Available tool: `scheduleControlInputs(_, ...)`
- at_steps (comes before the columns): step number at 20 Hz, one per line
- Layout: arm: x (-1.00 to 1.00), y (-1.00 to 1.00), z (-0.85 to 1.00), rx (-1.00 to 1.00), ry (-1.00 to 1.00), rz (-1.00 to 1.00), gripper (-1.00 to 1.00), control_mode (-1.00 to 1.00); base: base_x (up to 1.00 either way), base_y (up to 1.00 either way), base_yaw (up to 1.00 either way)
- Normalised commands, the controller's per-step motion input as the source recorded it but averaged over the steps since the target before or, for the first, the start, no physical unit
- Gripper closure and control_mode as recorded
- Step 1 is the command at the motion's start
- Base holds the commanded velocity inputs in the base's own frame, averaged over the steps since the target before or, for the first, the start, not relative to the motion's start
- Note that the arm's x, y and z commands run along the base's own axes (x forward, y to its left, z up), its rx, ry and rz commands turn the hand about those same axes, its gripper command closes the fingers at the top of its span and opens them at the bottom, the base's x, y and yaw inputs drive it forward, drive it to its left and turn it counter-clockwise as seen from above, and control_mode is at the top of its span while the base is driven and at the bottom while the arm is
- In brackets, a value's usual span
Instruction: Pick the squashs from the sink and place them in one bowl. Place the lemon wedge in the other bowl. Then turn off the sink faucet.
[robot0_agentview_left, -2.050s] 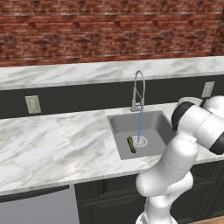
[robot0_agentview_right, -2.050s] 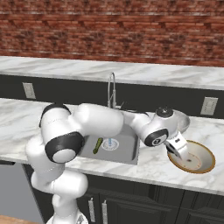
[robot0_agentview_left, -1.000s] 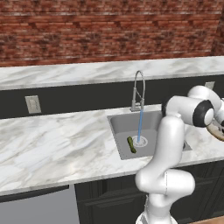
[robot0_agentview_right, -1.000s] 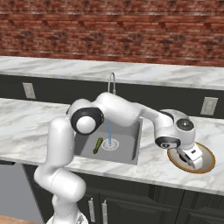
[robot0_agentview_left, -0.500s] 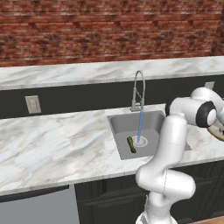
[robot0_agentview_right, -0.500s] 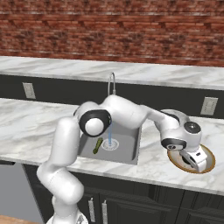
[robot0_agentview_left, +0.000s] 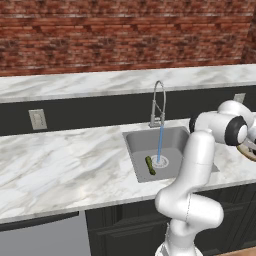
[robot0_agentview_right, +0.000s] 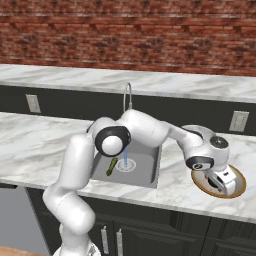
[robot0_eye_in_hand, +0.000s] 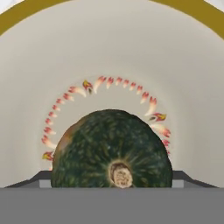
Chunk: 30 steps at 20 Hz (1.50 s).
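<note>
My gripper (robot0_agentview_right: 223, 183) reaches down into the shallow tan bowl (robot0_agentview_right: 239, 192) on the counter right of the sink (robot0_agentview_right: 150, 173). The hand view has the round dark green squash (robot0_eye_in_hand: 111, 148) between my fingertips, close over the bowl's pale inside (robot0_eye_in_hand: 112, 52); the jaws are shut on it. The slim yellowish-green squash (robot0_agentview_left: 150, 165) (robot0_agentview_right: 111, 166) lies on the sink floor (robot0_agentview_left: 136, 145) beside the drain. Water runs from the chrome gooseneck faucet (robot0_agentview_left: 158, 102) (robot0_agentview_right: 128, 97). The lemon wedge and the other bowl are out of view.
White marble counter (robot0_agentview_left: 65, 165) spreads wide to the left of the sink, with a brick wall behind it. A wall outlet (robot0_agentview_right: 238, 121) sits behind the bowl. My arm arches over the sink's right half (robot0_agentview_right: 150, 127). Dark cabinets run below the counter.
The arm has stretched further right and the hand has come down from above the tan bowl into it, carrying the round squash. The slim squash has stayed put.
</note>
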Motion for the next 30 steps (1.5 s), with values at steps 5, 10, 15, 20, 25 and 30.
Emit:
scheduleControlInputs(5,0.12,-0.02,0.00,0.00,0.00,0.00,-1.00,-1.00,0.00,0.00,0.00)
scheduleControlInputs(10,0.03,-0.01,0.01,0.00,0.00,0.00,-1.00,-1.00,0.00,0.00,0.00)
scheduleControlInputs(15,0.00,0.00,0.16,0.00,0.00,0.00,-1.00,-1.00,0.00,0.00,0.00)
scheduleControlInputs(20,-0.25,0.02,0.44,0.00,0.00,-0.01,-1.00,-1.00,0.00,0.00,0.00)
scheduleControlInputs(25,-0.44,0.31,0.52,-0.03,-0.04,0.00,-1.00,-1.00,0.00,0.00,0.00)
scheduleControlInputs(30,-0.35,0.88,0.58,-0.08,-0.06,0.00,-1.00,-1.00,0.00,0.00,0.00)
